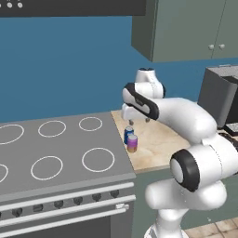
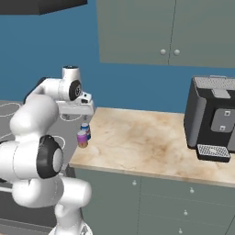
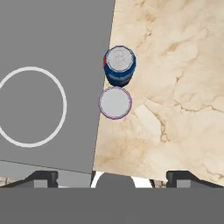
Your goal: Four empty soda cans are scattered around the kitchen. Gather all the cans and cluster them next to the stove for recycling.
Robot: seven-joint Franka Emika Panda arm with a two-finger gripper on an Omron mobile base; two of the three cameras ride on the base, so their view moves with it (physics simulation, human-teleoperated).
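Two soda cans stand upright on the beige counter, right beside the stove's [image 1: 56, 153] right edge. The blue can [image 1: 128, 134] [image 2: 85, 130] [image 3: 119, 64] is the farther one, and a purple-pink can [image 1: 132, 143] [image 2: 82, 139] [image 3: 115, 103] sits close in front of it. My gripper [image 1: 139, 121] [image 2: 80, 117] [image 3: 113, 177] hangs above the pair, pointing straight down. It is open, its fingertips [image 3: 41, 177] spread wide, and nothing lies between them. In the hand view both silver can tops show from above, next to the grey stove [image 3: 43, 43] with a white burner ring.
A black and grey coffee machine [image 2: 213, 119] [image 1: 221, 95] stands at the right end of the counter [image 2: 137, 137]. Grey-green wall cabinets [image 2: 165, 32] hang above. The stove's knob row [image 1: 69, 202] runs along its front.
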